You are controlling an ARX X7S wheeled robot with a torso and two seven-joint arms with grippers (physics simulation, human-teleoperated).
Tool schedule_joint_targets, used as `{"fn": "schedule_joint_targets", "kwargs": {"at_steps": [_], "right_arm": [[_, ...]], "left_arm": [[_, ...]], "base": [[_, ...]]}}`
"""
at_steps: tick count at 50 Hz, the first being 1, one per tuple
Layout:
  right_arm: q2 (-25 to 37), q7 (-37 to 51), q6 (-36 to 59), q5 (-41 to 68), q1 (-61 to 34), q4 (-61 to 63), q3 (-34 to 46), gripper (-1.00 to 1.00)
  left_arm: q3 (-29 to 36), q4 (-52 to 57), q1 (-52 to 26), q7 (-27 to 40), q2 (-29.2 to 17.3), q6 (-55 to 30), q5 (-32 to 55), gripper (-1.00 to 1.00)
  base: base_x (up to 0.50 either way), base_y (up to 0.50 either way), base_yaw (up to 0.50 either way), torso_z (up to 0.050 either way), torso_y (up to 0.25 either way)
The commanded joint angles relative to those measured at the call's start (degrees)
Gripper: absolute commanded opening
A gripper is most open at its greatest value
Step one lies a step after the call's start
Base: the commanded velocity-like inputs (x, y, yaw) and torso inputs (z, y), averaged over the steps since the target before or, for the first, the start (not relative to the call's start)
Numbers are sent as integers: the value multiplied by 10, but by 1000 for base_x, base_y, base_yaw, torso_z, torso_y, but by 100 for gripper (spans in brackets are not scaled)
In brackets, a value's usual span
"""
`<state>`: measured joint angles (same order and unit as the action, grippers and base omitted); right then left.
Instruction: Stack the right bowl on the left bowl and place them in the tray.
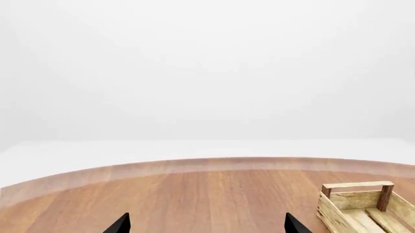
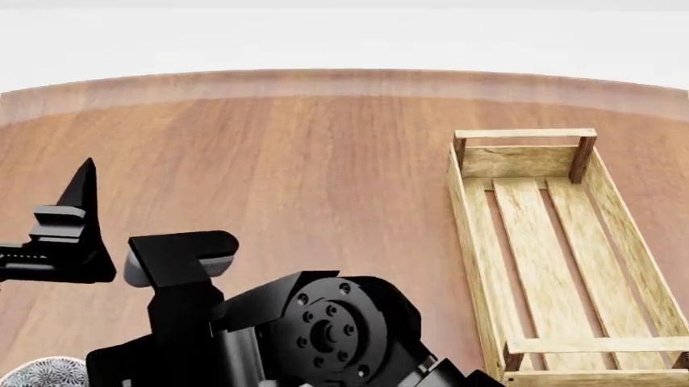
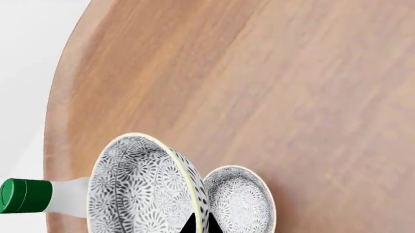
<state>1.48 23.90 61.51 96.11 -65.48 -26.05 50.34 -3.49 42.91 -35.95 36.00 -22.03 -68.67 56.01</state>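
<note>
Near the table's edge, your right gripper [image 3: 199,225] pinched the rim of the right bowl [image 3: 139,187], tilted and lifted beside the left bowl [image 3: 238,199]. Your left gripper [image 1: 206,224] hung wide open, holding nothing. Stacking was in hand; next, lower it squarely into the left bowl. The tray [image 2: 560,258] lay well apart.

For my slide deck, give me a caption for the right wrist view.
Right gripper pinching a patterned bowl's rim beside a second bowl on the wooden table.
</note>
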Motion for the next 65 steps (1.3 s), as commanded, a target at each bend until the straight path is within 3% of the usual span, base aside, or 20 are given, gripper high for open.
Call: {"fn": "schedule_joint_targets", "kwargs": {"at_steps": [1,34,47,48,65], "right_arm": [[1,-10,-16,15,-8,-6,14,-100],[11,-14,-36,34,-14,9,44,-100],[16,-23,-42,42,-13,16,50,-100],[16,-25,-41,42,-13,14,52,100],[19,-31,-57,34,-12,16,64,100]], "left_arm": [[6,0,3,-5,-6,7,5,100],[25,4,-2,-4,-18,19,13,100],[29,6,6,-6,-22,29,12,100],[30,6,7,-7,-22,30,12,100],[40,3,14,-12,-26,44,5,100]], "base": [[0,0,0,1,-250],[0,0,0,1,-250],[0,0,0,0,-6],[0,0,0,0,0],[0,0,0,0,0]]}}
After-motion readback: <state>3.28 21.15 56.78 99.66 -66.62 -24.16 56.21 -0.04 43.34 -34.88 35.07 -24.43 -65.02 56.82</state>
